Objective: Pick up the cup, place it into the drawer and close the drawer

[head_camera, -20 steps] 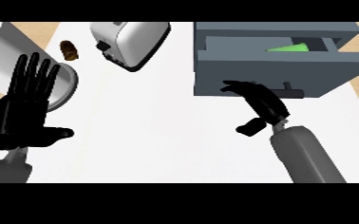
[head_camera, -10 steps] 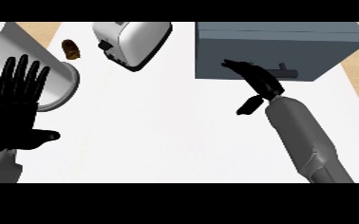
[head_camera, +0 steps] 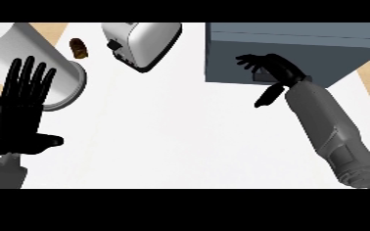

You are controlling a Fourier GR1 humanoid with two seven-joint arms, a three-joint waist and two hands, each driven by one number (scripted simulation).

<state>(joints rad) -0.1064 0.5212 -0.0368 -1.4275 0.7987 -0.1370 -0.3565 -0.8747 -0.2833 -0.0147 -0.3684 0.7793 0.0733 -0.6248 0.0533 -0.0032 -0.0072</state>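
- Right robot hand [head_camera: 273, 69] is up at the upper right of the frame, released: fingers spread and relaxed, lying against the front of the drawer [head_camera: 224, 63], clutching nothing.
- The drawer front looks flush with its grey cabinet from here. I see no gap, but I'm looking steeply down, so a thin one could escape me.
- The cup shows nowhere in view. It isn't on the tabletop [head_camera: 180, 127] and it isn't in either hand. My judgement is that it sits inside the shut drawer, though I can't confirm that.
- Left robot hand [head_camera: 25, 110] is at the left edge, released, fingers straight up, resting just in front of the big pale cylinder [head_camera: 43, 58].
- Main risk: pulling the right hand away. The fingers are spread right where I'd expect the handle, and one hooking it on the way back would drag the drawer open.
- Second risk: the drawer isn't fully seated. If I call it done on this view alone, it may sit a touch proud.
- Lesser risk: any jolt of the left arm could knock the cylinder, which is right by those fingertips.
- The toaster [head_camera: 141, 44] at top centre and the small brown object [head_camera: 78, 48] at upper left are well apart from the right hand, so no worry there.
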